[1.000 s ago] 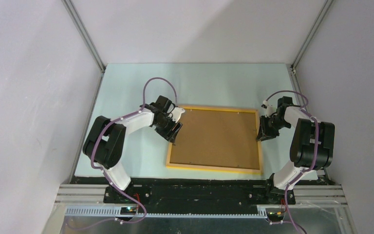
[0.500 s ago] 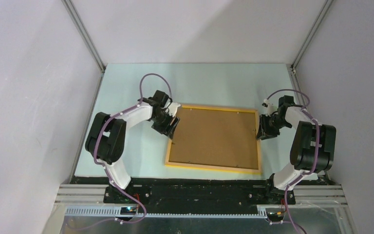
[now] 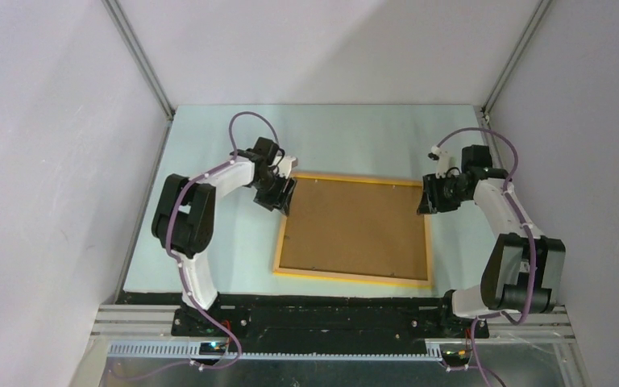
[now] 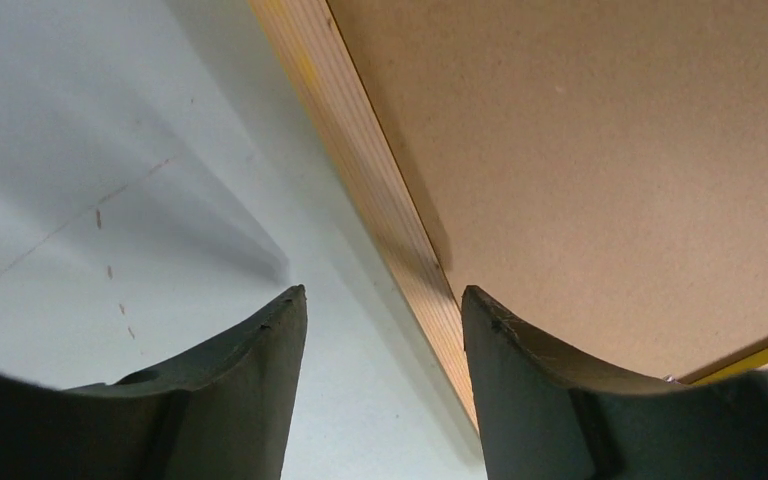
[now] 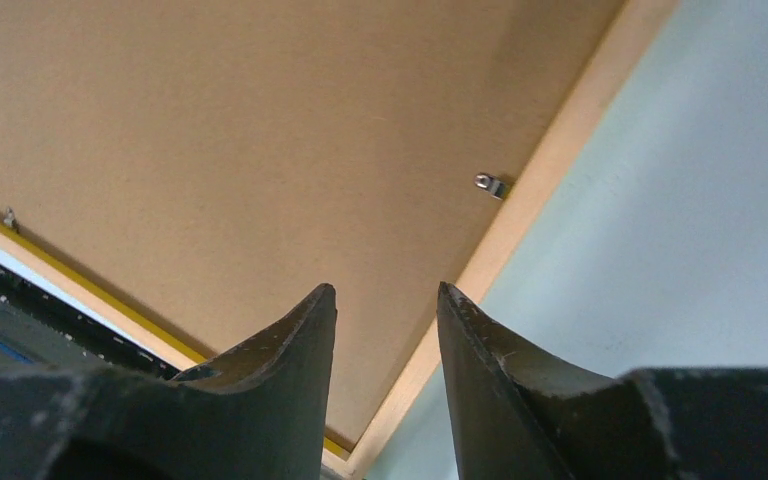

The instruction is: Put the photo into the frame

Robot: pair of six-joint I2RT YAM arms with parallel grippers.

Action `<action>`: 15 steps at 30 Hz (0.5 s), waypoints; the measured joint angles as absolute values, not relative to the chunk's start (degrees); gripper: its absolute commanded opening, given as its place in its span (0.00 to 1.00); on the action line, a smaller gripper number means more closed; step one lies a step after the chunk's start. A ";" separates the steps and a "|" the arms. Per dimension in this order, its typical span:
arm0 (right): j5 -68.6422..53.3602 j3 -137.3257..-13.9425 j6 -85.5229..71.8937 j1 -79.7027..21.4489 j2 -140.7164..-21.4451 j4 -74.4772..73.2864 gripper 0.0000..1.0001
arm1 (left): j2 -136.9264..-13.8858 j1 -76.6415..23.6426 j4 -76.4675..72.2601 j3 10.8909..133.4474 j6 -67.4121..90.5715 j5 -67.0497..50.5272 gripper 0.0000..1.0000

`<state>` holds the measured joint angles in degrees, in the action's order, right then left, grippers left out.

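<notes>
Lying back-up, one frame (image 3: 346,276), one brown backing board (image 3: 355,226) inside it, left fingers (image 4: 230,390) and right fingers (image 5: 260,380) parted, empty.

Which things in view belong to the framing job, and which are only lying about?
For the job: frame; brown backing board lying in it; small metal clip at its edge. The photo is not visible.
Only lying about: none that I can see.
</notes>
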<state>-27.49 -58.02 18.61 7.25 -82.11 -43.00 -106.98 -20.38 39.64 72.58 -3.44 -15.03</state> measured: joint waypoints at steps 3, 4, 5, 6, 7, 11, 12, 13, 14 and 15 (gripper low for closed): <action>-27.99 -58.02 19.66 5.06 -80.31 -43.38 0.47 | -109.12 -20.38 39.64 73.95 -2.46 -15.27 0.57; -28.08 -58.00 19.92 4.45 -79.90 -43.55 0.46 | -109.75 -20.38 39.68 74.43 -2.11 -15.31 0.54; -28.10 -58.02 20.25 3.62 -79.35 -43.77 0.46 | -110.32 -20.38 39.79 74.85 -1.63 -15.49 0.52; -28.10 -58.00 20.56 2.76 -78.85 -43.97 0.46 | -110.65 -20.38 39.99 75.26 -1.19 -15.55 0.48; -28.01 -58.00 20.73 2.15 -78.41 -44.12 0.46 | -111.00 -20.38 40.01 75.72 -0.73 -15.73 0.44; -27.03 -58.00 21.30 -1.39 -76.62 -44.31 0.46 | -112.27 -20.40 40.05 77.06 1.15 -16.67 0.29; -26.76 -57.98 21.34 -2.20 -76.25 -44.31 0.45 | -112.57 -20.40 40.23 77.45 1.61 -17.04 0.27; -26.55 -57.98 21.37 -2.96 -75.99 -44.31 0.45 | -112.73 -20.40 40.32 77.71 1.91 -17.23 0.22; -26.33 -57.98 21.43 -3.46 -75.81 -44.31 0.45 | -112.86 -20.38 40.40 77.89 2.46 -17.30 0.20; -26.20 -57.89 21.47 -3.73 -75.75 -44.27 0.45 | -112.97 -20.36 40.53 78.06 3.05 -17.39 0.15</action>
